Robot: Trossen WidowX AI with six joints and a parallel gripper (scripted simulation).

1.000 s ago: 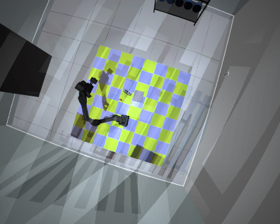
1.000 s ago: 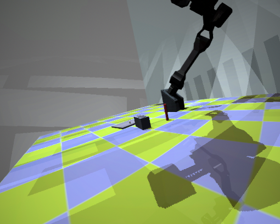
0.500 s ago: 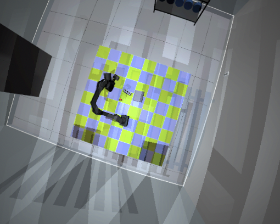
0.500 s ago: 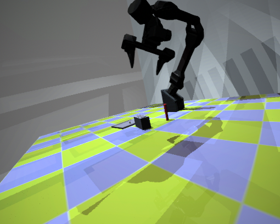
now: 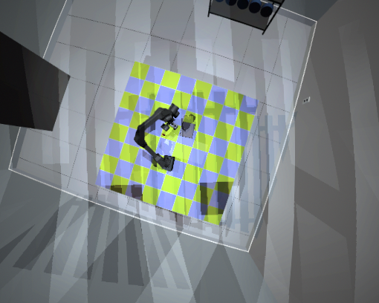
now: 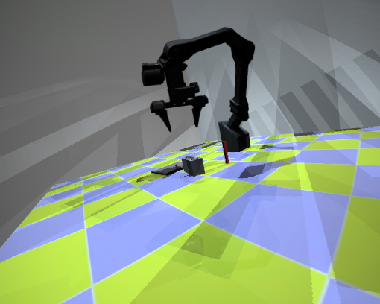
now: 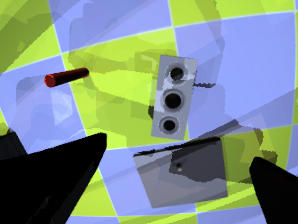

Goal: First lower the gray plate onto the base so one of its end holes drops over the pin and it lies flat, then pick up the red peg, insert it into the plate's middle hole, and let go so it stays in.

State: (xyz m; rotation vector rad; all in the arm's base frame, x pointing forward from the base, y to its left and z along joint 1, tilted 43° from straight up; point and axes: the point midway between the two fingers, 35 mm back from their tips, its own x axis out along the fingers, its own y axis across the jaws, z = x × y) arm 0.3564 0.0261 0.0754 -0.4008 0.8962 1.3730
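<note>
The gray plate point(image 6: 197, 168) point(image 7: 185, 114) is a thick block with three holes facing up. It rests on the checkered mat beside the base, not on it. The base point(image 5: 187, 133) point(image 6: 164, 171) point(image 7: 160, 189) is a flat gray slab, partly in shadow, with a small pin point(image 7: 180, 167) standing on it. The red peg point(image 5: 163, 134) point(image 6: 225, 152) point(image 7: 68, 77) stands upright on the mat, apart from the plate. My gripper point(image 6: 182, 130) point(image 7: 180, 152) is open and empty, pointing down, well above the plate and base. In the top view the gripper partly hides the plate area.
The arm's mount point(image 5: 168, 163) point(image 6: 235, 138) stands on the mat behind the peg in the exterior view. A rack point(image 5: 236, 16) with blue cylinders is at the top of the top view, and a dark cabinet point(image 5: 24, 85) is at the left, both off the mat.
</note>
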